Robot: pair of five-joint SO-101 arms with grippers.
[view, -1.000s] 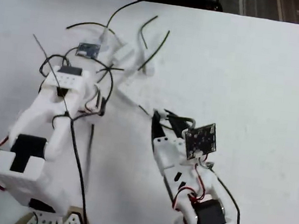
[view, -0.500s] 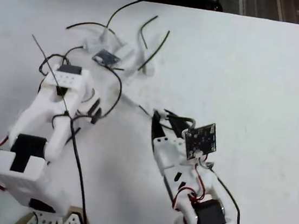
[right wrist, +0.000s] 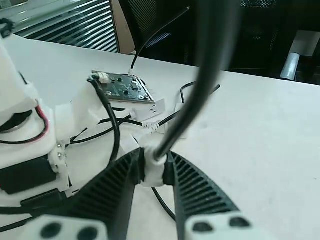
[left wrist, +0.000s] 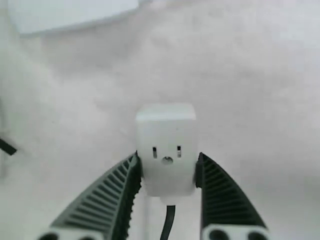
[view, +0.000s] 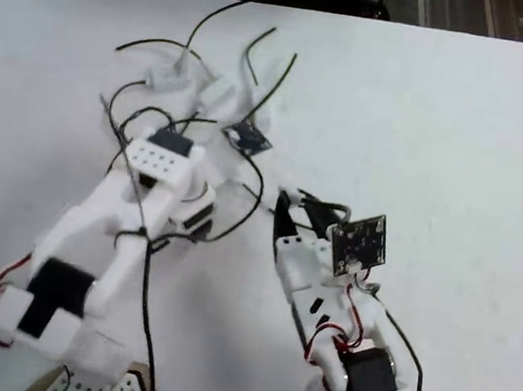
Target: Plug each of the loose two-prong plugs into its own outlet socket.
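My left tool (left wrist: 167, 161) is clamped on a white outlet socket (left wrist: 166, 135). Its ribbed black fingers (left wrist: 125, 185) press the block's two lower sides, and the face with two slots and a round hole points back toward the wrist. A dark lead (left wrist: 169, 225) hangs from the block's underside. My right tool (right wrist: 154, 156) is clamped on a small white plug (right wrist: 152, 170), whose thick black cord (right wrist: 200, 75) rises steeply past the wrist. The prongs are hidden, so I cannot tell which way they point. From above, both arms reach over the white worktop (view: 460, 134) and their tips are near each other. A tangle of loose black cords and white pieces (view: 213, 85) lies just beyond them. I judge that mating is not yet begun, and several things could go wrong. The stiff cord could twist the plug in my grip so the prongs meet the slots crooked and jam. The socket is pinched low, so it could pivot or slide back under a push. The wires looping around my left arm could snag and drag other pieces across the worktop.
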